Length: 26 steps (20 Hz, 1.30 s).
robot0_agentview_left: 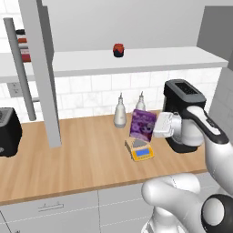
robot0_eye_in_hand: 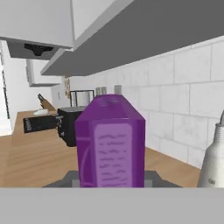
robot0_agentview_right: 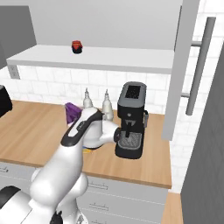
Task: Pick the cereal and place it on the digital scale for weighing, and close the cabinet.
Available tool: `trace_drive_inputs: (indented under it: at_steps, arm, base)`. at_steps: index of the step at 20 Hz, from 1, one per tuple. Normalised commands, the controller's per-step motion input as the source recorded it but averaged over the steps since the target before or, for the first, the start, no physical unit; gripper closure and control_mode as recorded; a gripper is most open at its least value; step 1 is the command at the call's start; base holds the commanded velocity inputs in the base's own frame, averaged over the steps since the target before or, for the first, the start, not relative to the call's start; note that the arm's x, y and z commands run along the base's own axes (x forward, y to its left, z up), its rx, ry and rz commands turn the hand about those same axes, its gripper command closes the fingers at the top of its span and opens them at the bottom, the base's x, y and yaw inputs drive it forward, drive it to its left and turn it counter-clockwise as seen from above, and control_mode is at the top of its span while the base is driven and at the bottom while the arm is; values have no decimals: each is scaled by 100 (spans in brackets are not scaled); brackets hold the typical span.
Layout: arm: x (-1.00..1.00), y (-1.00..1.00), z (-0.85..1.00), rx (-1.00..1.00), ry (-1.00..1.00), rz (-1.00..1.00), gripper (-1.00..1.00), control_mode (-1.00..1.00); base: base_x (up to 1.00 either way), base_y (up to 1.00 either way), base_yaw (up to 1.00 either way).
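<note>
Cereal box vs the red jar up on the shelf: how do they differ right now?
The cereal box is purple, flat and rectangular; the red jar is small, rounded, with a red lid over a dark body. The cereal box is held upright in the gripper just above the digital scale at counter level; the red jar stands free on the white shelf above. The cereal box looks clearly larger than the red jar. Both are upright.

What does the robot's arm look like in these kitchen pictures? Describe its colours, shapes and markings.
The arm is glossy white with rounded, bulbous segments and dark grey joint caps. A black strip runs along its forearm in both base views. The hand at its end is a white boxy block.
</note>
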Motion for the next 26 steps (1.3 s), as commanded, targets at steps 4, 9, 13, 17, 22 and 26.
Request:
trace_drive_inputs:
  at_steps: [4, 9, 13, 17, 22, 26]
  arm:
    - [2, 3, -30, 0, 4, 1, 100, -100]
    - [0, 0, -21, -4, 4, 0, 100, -100]
    - [1, 0, -16, -7, -2, -2, 100, -100]
    - [4, 0, -32, -10, 0, -7, 100, -100]
    - [13, 4, -23, -4, 0, -5, 100, -100]
    - [14, 0, -1, 0, 0, 0, 100, -100]
  base:
    - [0, 0, 0]
    - [0, 0, 0]
    - [0, 0, 0]
    - [0, 0, 0]
    - [0, 0, 0]
    - [0, 0, 0]
